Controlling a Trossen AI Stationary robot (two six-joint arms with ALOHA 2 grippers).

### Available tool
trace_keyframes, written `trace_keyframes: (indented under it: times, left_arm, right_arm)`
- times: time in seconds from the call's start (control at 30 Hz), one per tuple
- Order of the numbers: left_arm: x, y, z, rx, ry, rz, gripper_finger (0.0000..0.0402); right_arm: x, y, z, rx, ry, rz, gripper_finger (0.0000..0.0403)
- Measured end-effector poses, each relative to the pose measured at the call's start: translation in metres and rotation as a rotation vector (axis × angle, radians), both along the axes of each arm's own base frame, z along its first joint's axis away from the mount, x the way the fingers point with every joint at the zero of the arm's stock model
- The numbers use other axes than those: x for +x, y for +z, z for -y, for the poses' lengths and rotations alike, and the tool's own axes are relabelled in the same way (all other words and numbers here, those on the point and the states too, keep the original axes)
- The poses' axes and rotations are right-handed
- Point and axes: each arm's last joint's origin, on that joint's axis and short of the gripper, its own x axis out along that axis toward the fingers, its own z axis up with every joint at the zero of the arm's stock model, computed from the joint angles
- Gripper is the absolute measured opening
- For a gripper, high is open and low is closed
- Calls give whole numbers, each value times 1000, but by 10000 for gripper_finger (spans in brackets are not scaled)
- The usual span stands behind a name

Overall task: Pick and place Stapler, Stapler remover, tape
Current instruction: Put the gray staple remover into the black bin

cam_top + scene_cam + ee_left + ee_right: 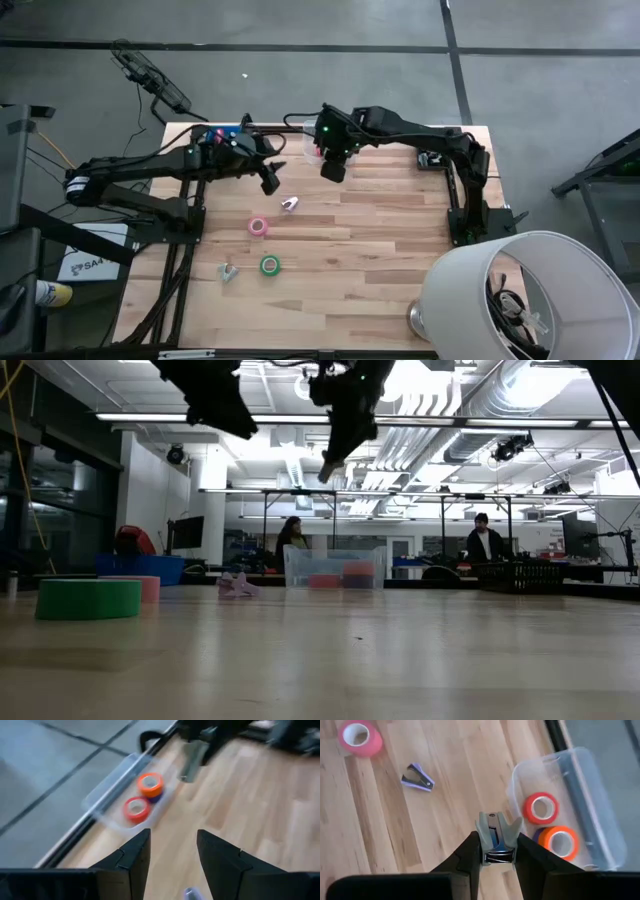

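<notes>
Bin [600,820] at table's [400,260] far edge, three tape rolls inside — one [541,807] beside other [561,841] two, touching. Right gripper [496,854] above table just before bin, clamped on staple remover [496,837]. Left gripper [270,180] left of it, over table. Second remover [290,204] below left gripper — loose tape roll [259,226] nearer front-left, another roll [269,265] nearer still, third remover [228,272] left of that.

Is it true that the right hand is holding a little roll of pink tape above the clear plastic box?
Not quite. The right hand holds a silvery claw-shaped staple remover, not tape, above the table just before the clear plastic box. The right wrist view shows it; the pink tape roll lies on the wooden table.
</notes>
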Motion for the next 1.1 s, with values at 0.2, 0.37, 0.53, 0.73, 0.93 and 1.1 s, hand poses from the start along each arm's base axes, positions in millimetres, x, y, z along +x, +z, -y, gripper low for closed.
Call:
trace_keyframes:
  times: [0.2,0.37,0.53,0.73,0.93,1.1]
  left_arm:
    - [-16,2,-10,3,46,-40,159]
    - [-22,5,-21,28,-5,-52,159]
    - [-27,4,-31,43,-65,-87,159]
    - [-33,3,-43,43,-130,-91,159]
    - [-38,3,-52,0,-178,-64,159]
    - [-40,3,-55,-11,-216,-51,159]
  right_arm:
    - [6,-35,5,37,-98,10,83]
    - [5,-62,13,45,-271,32,83]
    - [-4,-83,24,7,-466,3,83]
    - [-24,-97,44,-75,-716,-74,83]
    - [-47,-102,69,-126,-913,-123,83]
    - [-71,-125,89,-123,-1111,-144,83]
